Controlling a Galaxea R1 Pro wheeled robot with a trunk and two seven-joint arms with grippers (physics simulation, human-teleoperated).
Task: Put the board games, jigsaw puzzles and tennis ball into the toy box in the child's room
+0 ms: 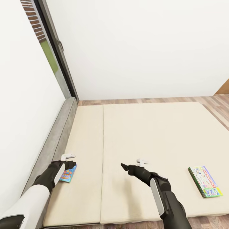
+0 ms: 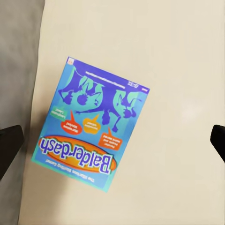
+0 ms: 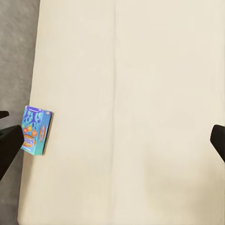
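- Board games are found lying flat on the bed [image 1: 152, 140]: the blue board game [image 1: 68, 173], printed "Balderdash", is seen at the lower left of the head view, close to the mattress edge by the grey headboard [image 1: 52, 143].
- In the left wrist view the blue board game [image 2: 90, 123] is shown at frame centre, lying flat on the beige mattress.
- The green-edged board game [image 1: 205, 181] is placed at the lower right of the head view, well apart from the blue one.
- The left gripper [image 1: 70, 163] is positioned directly above the blue board game; its fingers are spread wide apart, with one dark fingertip [image 2: 9, 147] seen at each side edge of the left wrist view, and the box is not touched.
- The right gripper [image 1: 125, 166] is held over bare mattress at lower centre of the head view, with its fingers apart and nothing gripped.
- In the right wrist view the blue board game [image 3: 34, 130] is visible at the left edge.
- Wooden floor [image 1: 219, 106] and a white wall [image 1: 143, 47] are seen beyond the bed.
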